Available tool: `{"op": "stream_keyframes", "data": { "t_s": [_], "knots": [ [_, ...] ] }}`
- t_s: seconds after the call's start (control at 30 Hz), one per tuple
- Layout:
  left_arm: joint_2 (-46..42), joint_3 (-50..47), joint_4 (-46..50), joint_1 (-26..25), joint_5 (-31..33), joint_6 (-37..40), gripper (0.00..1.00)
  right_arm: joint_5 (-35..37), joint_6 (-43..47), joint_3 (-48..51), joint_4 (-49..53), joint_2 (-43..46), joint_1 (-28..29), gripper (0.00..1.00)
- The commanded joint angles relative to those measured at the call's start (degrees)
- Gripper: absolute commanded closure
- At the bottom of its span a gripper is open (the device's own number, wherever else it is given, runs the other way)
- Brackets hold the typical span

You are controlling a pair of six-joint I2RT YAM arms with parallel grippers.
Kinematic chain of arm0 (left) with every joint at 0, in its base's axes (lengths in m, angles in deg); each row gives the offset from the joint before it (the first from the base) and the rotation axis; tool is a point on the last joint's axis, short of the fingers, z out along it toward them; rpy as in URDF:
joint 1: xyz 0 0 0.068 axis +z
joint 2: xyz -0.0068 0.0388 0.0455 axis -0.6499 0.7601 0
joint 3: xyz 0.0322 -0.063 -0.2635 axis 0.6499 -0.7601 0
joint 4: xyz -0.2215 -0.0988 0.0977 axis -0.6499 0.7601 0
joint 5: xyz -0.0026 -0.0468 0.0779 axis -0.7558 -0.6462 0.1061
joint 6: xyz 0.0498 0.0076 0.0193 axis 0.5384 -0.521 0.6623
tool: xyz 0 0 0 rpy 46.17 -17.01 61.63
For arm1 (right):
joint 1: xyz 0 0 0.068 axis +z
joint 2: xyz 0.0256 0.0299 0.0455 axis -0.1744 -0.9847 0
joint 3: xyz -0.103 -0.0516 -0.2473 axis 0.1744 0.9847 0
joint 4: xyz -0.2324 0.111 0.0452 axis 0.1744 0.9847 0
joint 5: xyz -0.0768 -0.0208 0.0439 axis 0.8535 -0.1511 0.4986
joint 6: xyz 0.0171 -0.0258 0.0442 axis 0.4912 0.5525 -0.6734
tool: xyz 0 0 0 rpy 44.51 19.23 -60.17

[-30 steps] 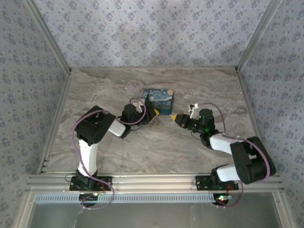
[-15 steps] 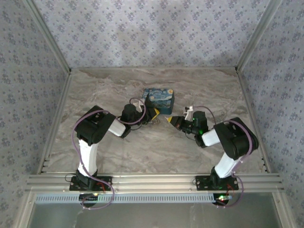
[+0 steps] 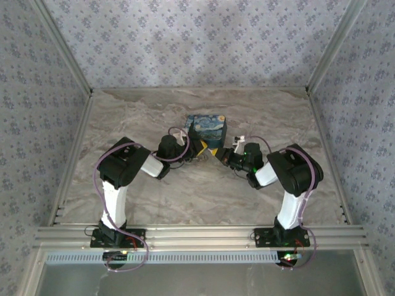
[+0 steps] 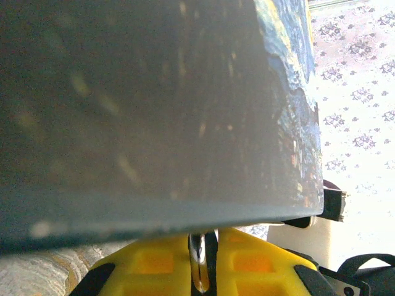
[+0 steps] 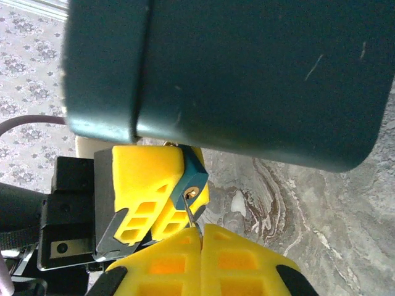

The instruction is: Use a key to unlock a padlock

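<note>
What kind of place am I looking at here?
Probably a robot test booth in a lab rather than a home. A left arm and a right arm are bolted to a metal rail at the edge of a marble-patterned table. Wallpapered walls in metal framing box it in.

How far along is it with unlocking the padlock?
Done: the left jaws are shut on the padlock beside the blue box, and the right jaws are shut on the key. In hand: the key's tip is at the keyhole; whether it has gone in is unclear. Still to do: seat the key, turn it and free the shackle.
</note>
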Motion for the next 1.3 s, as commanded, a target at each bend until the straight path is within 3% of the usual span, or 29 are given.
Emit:
{"op": "stream_keyframes", "data": {
  "t_s": [0.0,1.27],
  "knots": [
    [0.5,1.4,-4.4,-0.2,-1.9,-0.9,1.0,0.6,-1.2,-1.3,-2.1,-1.3,0.3,1.0],
    [2.5,1.2,-8.6,-1.1,0.2,-2.5,1.0,0.7,-6.9,-1.6,-9.7,-5.2,0.9,1.0]
  ]
}}
